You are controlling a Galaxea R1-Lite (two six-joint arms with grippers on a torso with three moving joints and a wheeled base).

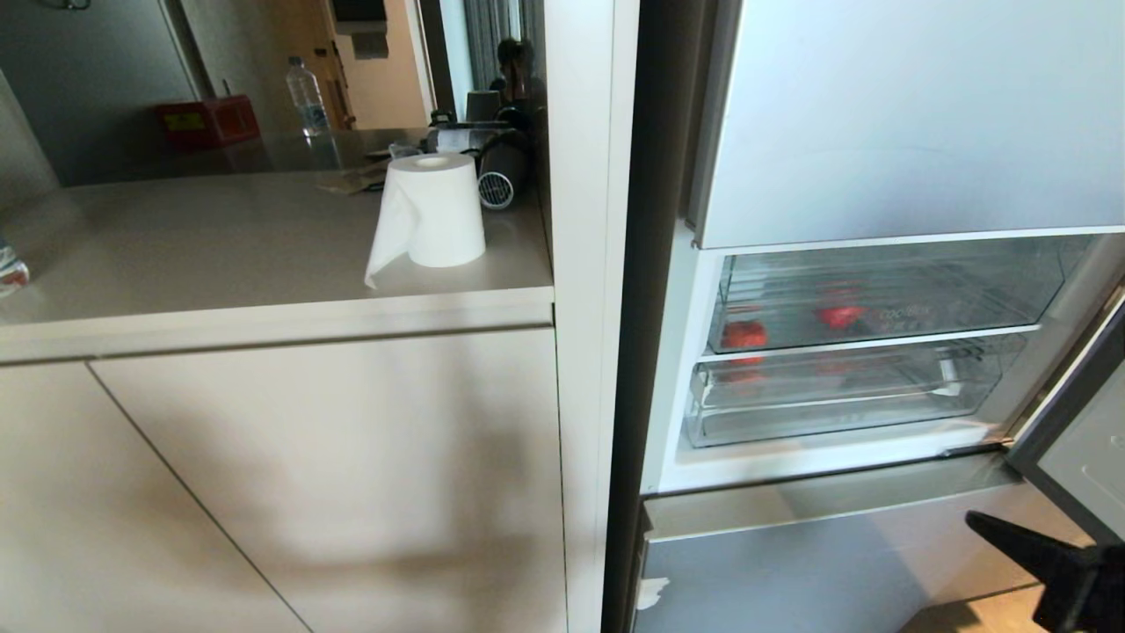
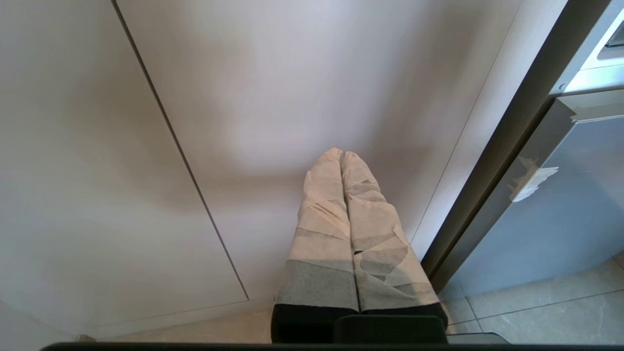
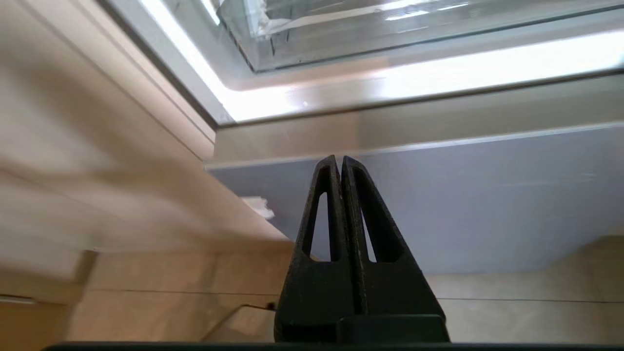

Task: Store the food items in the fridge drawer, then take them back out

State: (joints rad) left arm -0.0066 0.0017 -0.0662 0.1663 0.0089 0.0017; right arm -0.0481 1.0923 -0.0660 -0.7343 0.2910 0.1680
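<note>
Stored: two food items (image 1: 745, 335) lay inside the closed fridge drawer (image 1: 888, 294)
Left: taking them back out
Right gripper (image 3: 340, 161): fingers together, empty, below the drawer

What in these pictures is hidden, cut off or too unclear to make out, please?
- Head view: the red food items in the upper clear drawer are hazy behind its wall; their exact count and surface cannot be told.
- Head view: the right gripper is cut off by the frame's corner.
- Right wrist view: the lower drawer is cut off by the edge.
- Left wrist view: the fridge's inside is out of frame; the left gripper faces a cabinet door.
</note>
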